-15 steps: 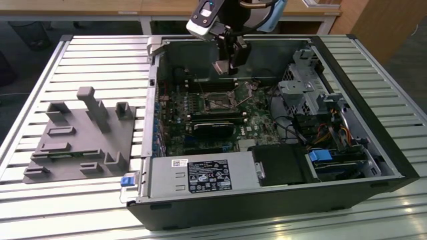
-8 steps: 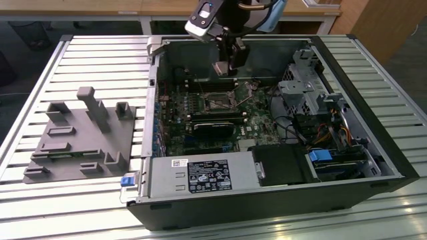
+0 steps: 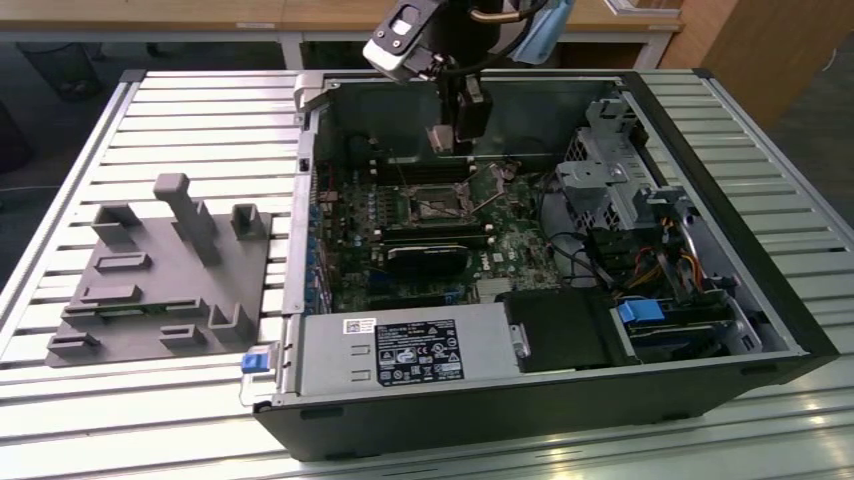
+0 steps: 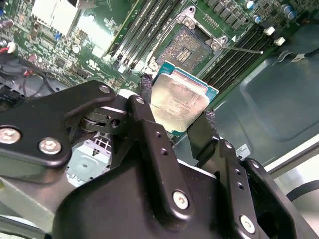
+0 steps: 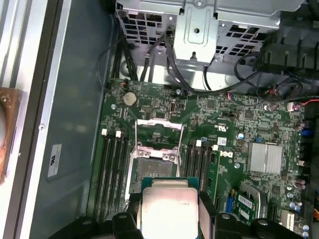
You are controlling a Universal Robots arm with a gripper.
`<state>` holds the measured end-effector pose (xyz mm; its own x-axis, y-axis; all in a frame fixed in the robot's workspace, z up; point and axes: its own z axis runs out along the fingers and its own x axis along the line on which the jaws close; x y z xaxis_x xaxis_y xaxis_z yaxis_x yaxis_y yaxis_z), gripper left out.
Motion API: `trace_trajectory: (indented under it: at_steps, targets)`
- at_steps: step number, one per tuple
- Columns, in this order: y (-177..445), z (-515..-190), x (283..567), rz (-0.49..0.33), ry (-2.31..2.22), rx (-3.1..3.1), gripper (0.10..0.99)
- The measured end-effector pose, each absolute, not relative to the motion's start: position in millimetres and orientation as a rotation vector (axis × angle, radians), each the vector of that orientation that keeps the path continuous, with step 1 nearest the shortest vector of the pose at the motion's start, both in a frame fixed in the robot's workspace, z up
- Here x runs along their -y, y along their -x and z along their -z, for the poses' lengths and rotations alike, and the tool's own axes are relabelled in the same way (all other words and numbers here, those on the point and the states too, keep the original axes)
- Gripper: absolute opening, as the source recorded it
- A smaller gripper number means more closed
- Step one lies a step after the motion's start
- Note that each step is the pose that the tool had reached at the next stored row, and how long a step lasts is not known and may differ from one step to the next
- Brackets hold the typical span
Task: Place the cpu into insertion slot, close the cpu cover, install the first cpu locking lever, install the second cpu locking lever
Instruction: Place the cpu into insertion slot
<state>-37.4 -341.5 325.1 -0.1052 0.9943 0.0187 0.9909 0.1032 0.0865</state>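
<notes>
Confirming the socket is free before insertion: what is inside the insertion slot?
No chip: the insertion slot shows its bare contact bed. The end effector grips the cpu, apart from the slot. In the first wrist view the cpu covers one edge of the slot.

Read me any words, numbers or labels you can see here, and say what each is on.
Large white label on the silvery metal power supply box: print too small to read.
Small white sticker on the grey metal case wall: too blurred to read.
Green circuit board print: too small.
Pale silvery square cpu: no readable marking.
</notes>
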Motion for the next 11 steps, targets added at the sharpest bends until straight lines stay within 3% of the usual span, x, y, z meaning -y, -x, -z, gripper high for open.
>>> trace_trajectory:
  at_steps: [11]
  targets:
    - [37.7, -319.1, 341.5, -0.119, -2.087, -2.285, 0.541]
